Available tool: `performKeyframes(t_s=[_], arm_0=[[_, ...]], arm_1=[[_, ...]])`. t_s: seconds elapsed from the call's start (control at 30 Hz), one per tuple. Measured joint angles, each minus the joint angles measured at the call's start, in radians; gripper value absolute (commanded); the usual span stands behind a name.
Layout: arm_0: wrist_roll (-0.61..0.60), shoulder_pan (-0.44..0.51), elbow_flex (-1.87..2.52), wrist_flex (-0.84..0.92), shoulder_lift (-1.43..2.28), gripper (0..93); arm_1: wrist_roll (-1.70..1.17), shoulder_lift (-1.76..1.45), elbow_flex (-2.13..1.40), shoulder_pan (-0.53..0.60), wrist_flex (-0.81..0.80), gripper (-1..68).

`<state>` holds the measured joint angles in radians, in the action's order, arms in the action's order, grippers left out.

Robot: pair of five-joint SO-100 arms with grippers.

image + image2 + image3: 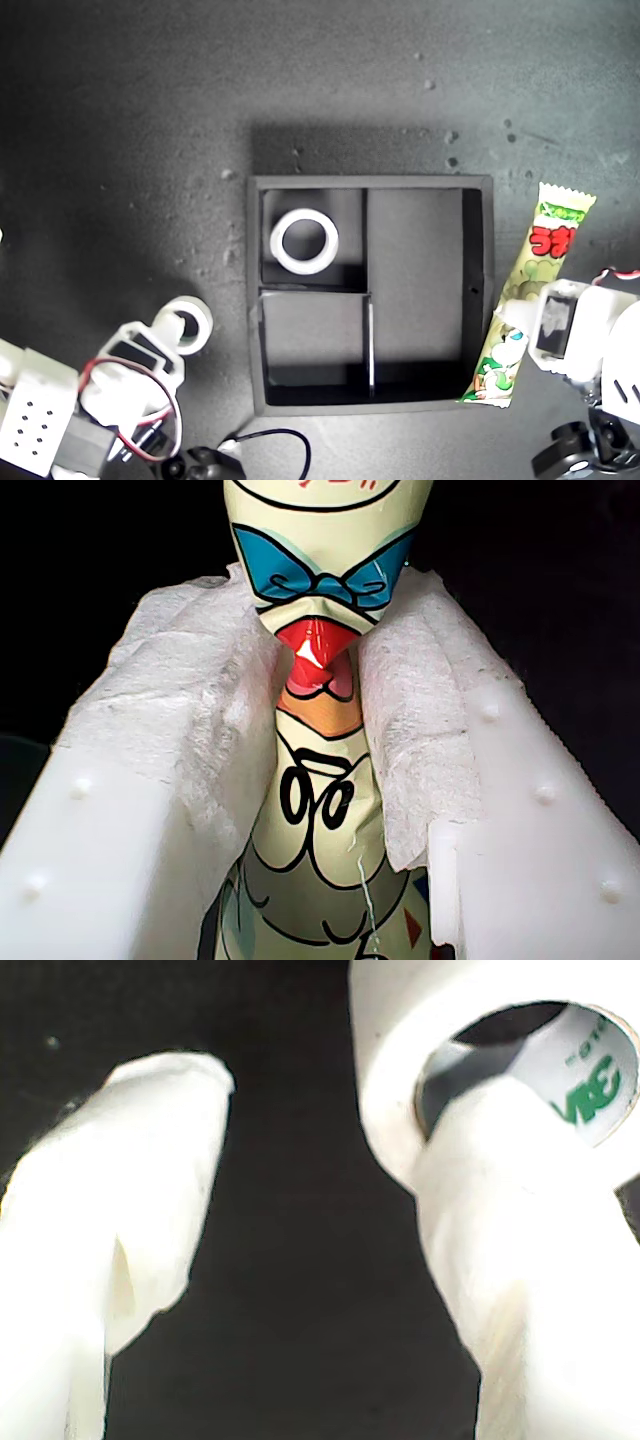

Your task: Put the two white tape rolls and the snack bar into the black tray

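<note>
One crumpled snack bar pinched in my first gripper; my second gripper wide.

Robot test bench, likely a lab or hobby workspace: a dark matte tabletop speckled with pale crumbs, bare around the black tray. Exposed red and black wiring sits below-left of the tray in the exterior view.
</note>
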<state>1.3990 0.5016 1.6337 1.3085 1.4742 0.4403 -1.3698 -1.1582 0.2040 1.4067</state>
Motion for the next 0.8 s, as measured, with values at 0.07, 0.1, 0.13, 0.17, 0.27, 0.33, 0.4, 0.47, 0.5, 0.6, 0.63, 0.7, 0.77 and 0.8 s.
performKeyframes(t_s=[0.07,0.1,0.13,0.17,0.27,0.33,0.4,0.47,0.5,0.6,0.63,0.7,0.77,0.8], arm_0=[[0.0,0.0,-0.005,0.044,0.017,13.7],[-0.003,0.0,-0.011,0.067,0.023,13.7],[-0.009,0.0,-0.021,0.078,0.026,13.6],[-0.014,0.0,-0.034,0.081,0.028,13.6],[-0.029,0.0,-0.064,0.097,0.029,13.6],[-0.041,0.0,-0.083,0.103,0.028,13.7],[-0.048,0.0,-0.097,0.097,0.011,13.9],[-0.048,0.0,-0.098,0.084,-0.014,14.0],[-0.048,-0.002,-0.098,0.072,-0.021,14.1],[-0.052,-0.006,-0.089,0.029,-0.035,14.3],[-0.052,-0.012,-0.083,0.015,-0.04,14.3],[-0.052,-0.023,-0.061,-0.011,-0.043,14.4],[-0.052,-0.028,-0.049,-0.034,-0.048,14.4],[-0.052,-0.029,-0.049,-0.04,-0.054,14.5]], arm_1=[[-0.011,0.003,0.02,-0.008,0.008,-0.5],[-0.012,0.003,0.021,-0.009,0.009,-0.5],[-0.015,0.003,0.021,-0.011,0.011,-0.5],[-0.017,0.003,0.023,-0.011,0.012,-0.5],[-0.017,0.003,0.023,-0.009,0.012,-0.5],[-0.017,0.003,0.023,-0.008,0.012,-0.5],[-0.017,0.003,0.028,-0.014,0.012,-0.5],[-0.017,0.003,0.044,-0.025,0.012,-0.5],[-0.017,0.003,0.057,-0.031,0.012,-0.5],[-0.017,0.003,0.094,-0.052,0.012,-0.5],[-0.017,0.003,0.104,-0.064,0.012,-0.5],[-0.017,0.003,0.115,-0.087,0.002,-0.5],[-0.017,0.006,0.117,-0.109,-0.015,-0.5],[-0.017,0.014,0.117,-0.114,-0.028,-0.5]])
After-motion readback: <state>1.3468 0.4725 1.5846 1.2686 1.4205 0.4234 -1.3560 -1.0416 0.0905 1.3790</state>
